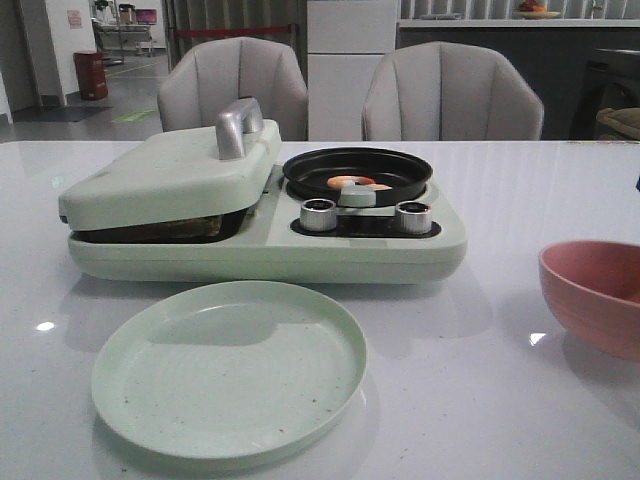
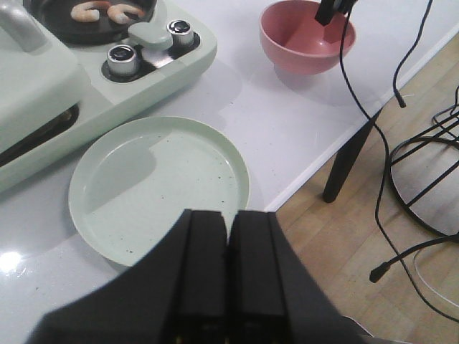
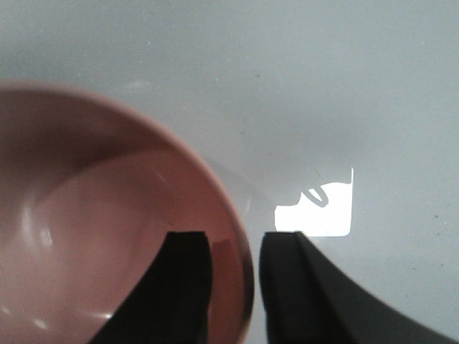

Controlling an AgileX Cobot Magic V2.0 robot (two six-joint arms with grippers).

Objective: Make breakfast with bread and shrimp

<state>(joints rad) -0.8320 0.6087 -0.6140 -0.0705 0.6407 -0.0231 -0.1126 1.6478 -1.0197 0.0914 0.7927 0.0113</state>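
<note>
right end effector [image 3: 233, 287] straddles bowl [image 3: 107, 236] rim, apart | left [image 2: 228, 287] together | risk: you tip bowl lifting

Looks like a staged kitchen-dining corner inside a lab or office space, not a real home. In the middle of the front view there's a white table [image 1: 500, 400] with two grey padded chairs [image 1: 452, 92] behind it, and a mint-green breakfast cooker [image 1: 262, 225] sitting on top. At the upper left you can see a hallway with a red bin [image 1: 90, 74] and what looks like red-and-white barrier tape [image 1: 235, 32]. Loose black cables [image 2: 373, 122] hang over the wood floor [image 2: 344, 244] in the left wrist view.
</note>
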